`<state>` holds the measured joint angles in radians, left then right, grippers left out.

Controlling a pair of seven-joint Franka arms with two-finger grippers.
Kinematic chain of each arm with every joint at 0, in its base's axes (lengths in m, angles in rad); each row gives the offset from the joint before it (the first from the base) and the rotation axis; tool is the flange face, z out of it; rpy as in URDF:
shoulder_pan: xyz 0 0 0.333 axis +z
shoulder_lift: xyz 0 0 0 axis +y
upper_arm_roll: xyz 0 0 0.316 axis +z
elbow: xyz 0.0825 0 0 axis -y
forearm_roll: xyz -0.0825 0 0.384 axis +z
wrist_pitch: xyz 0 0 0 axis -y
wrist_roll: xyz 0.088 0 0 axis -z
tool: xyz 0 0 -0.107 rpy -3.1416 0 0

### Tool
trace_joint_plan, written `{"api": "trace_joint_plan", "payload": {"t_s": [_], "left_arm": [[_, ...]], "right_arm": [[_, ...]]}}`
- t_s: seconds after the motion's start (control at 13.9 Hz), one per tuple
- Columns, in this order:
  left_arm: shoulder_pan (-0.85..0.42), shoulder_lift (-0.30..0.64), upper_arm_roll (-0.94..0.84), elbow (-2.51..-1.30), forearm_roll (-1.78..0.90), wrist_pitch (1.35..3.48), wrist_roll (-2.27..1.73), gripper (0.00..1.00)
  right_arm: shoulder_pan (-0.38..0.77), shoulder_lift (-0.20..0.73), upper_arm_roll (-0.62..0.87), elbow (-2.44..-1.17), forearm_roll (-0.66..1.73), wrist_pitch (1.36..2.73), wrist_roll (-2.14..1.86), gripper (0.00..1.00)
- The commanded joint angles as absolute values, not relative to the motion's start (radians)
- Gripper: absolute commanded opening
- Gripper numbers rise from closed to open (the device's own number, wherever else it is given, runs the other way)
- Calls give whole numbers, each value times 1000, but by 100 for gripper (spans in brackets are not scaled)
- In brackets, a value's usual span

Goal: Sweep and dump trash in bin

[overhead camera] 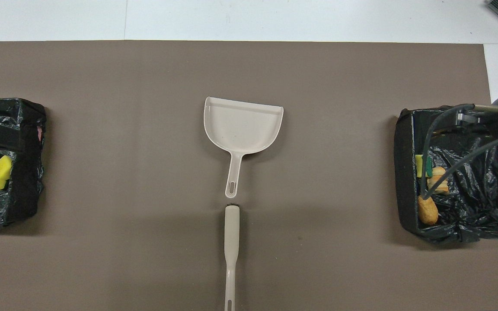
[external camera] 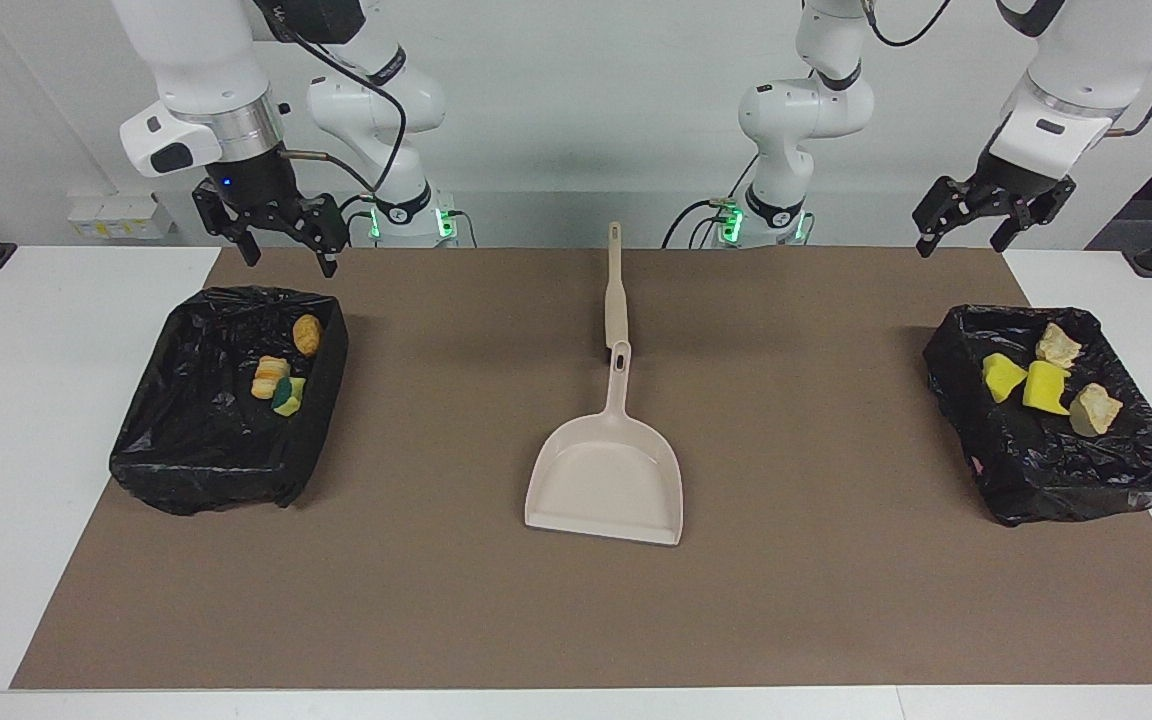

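Facing view: all the trash (external camera: pixel 1040 380) sits in two black-lined bins (external camera: pixel 196 470), dustpan (external camera: pixel 608 475) and brush (external camera: pixel 616 290) idle on the surface between. Left gripper (external camera: pixel 986 215) and right gripper (external camera: pixel 281 235) hang up with wide, empty fingers; looks finished.

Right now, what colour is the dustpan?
Pale beige, almost cream. The dustpan shows best in the facing view.
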<state>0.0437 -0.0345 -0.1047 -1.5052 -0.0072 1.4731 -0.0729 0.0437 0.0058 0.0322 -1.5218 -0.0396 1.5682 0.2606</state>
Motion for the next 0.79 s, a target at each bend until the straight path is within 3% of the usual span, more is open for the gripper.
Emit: {"api": "trace_joint_plan", "payload": {"t_s": [0.0,0.72], "left_arm": [[48,-61,-98,-1522,-37,1459,-61,100],[48,-67,-98,-1546,-40,1496,-63,100]], "right_arm": [[31,8,38,-1519,-23,1566,252,100],[34,-5,46,-1531,-20,1554,250,100]]}}
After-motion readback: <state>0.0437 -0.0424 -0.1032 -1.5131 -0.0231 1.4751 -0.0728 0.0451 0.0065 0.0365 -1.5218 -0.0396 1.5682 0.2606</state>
